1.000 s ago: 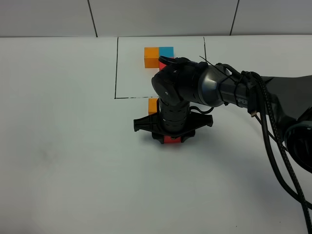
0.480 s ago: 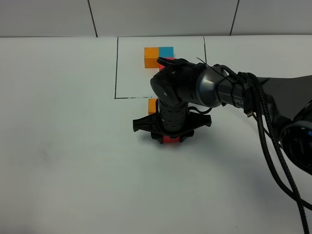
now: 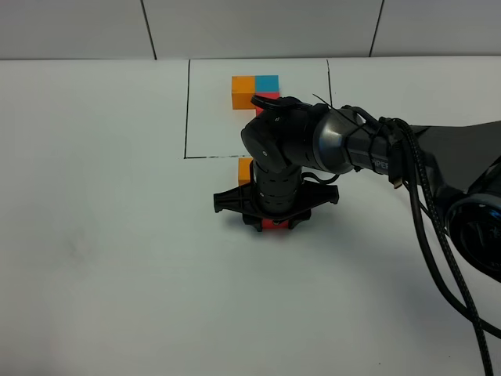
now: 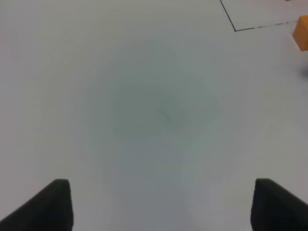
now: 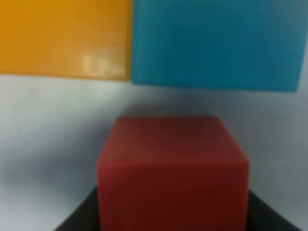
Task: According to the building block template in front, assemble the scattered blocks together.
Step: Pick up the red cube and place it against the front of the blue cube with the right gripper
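Note:
The building block template (image 3: pixel 255 90) lies at the back: orange and blue cubes in a row with red below blue, inside a thin black rectangle outline (image 3: pixel 187 110). My right gripper (image 3: pixel 268 222) reaches across the middle, pointing down, and is shut on the red cube (image 3: pixel 273 225) at the table. In the right wrist view the red cube (image 5: pixel 173 168) sits between the dark fingers (image 5: pixel 79 221), just short of the orange cube (image 5: pixel 65 36) and sky-blue cube (image 5: pixel 216 43), which stand side by side. The orange cube (image 3: pixel 245 170) peeks out beside the arm; the blue one is hidden there. My left gripper (image 4: pixel 161 204) is open and empty.
The right arm's black body and cables (image 3: pixel 423 204) stretch from the right edge over the table. A corner of the black outline (image 4: pixel 234 29) and the orange cube (image 4: pixel 302 32) show at the edge of the left wrist view. The table is plain white.
The right arm's wrist has shifted very slightly left. The gripper and red cube stay at nearly the same spot.

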You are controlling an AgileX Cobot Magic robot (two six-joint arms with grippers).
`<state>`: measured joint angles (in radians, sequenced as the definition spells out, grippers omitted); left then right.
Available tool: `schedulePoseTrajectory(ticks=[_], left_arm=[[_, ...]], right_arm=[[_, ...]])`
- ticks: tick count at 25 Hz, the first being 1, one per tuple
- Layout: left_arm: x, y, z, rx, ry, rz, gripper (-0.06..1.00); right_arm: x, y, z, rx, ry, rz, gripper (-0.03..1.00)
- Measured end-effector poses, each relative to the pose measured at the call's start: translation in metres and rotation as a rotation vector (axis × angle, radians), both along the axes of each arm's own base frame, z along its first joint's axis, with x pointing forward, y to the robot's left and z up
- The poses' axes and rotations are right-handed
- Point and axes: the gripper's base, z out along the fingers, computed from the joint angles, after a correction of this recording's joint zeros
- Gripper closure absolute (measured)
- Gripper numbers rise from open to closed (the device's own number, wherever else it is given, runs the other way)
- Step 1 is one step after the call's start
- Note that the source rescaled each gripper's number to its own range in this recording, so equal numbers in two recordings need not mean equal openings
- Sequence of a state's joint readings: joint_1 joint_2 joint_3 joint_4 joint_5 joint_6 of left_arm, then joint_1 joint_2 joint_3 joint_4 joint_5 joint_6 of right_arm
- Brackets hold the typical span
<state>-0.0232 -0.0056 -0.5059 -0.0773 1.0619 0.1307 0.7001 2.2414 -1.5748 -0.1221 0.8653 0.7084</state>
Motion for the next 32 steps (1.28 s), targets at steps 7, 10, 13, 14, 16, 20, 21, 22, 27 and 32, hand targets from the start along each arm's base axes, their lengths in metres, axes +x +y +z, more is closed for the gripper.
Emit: schedulePoseTrajectory(ticks=[7,10,13,14,16,20,21,22,27,32], left_arm=[[0.0000,0.0000,0.0000,0.000,0.000,0.000,0.17],[0.0000,0.0000,0.0000,0.000,0.000,0.000,0.17],[0.0000,0.0000,0.0000,0.000,0.000,0.000,0.17],[0.0000,0.0000,0.0000,0.000,0.000,0.000,0.17],[0.0000,0.0000,0.0000,0.000,0.000,0.000,0.17],[0.0000,0.0000,0.0000,0.000,0.000,0.000,0.17],[0.0000,0.0000,0.0000,0.000,0.000,0.000,0.17],[0.0000,0.0000,0.0000,0.000,0.000,0.000,0.17],[0.0000,0.0000,0.0000,0.000,0.000,0.000,0.17],[0.0000,0.0000,0.0000,0.000,0.000,0.000,0.17]], right_arm=[[0.0024,0.0000,0.0000,0.001,-0.026,-0.008,0.97],[0.0031,-0.0001,0.0001,0.001,-0.033,-0.008,0.97],[0.0059,-0.0027,-0.0002,0.005,-0.037,-0.017,0.97],[0.0066,-0.0033,-0.0002,0.007,-0.038,-0.019,0.97],[0.0074,-0.0042,-0.0002,0.006,-0.038,-0.021,0.97],[0.0091,-0.0064,-0.0002,0.006,-0.039,-0.028,0.97],[0.0091,-0.0064,-0.0002,0.006,-0.039,-0.028,0.97],[0.0091,-0.0064,-0.0002,0.006,-0.038,-0.029,0.97],[0.0091,-0.0064,-0.0002,0.007,-0.039,-0.029,0.97],[0.0095,-0.0061,-0.0001,0.011,-0.044,-0.032,0.97]])
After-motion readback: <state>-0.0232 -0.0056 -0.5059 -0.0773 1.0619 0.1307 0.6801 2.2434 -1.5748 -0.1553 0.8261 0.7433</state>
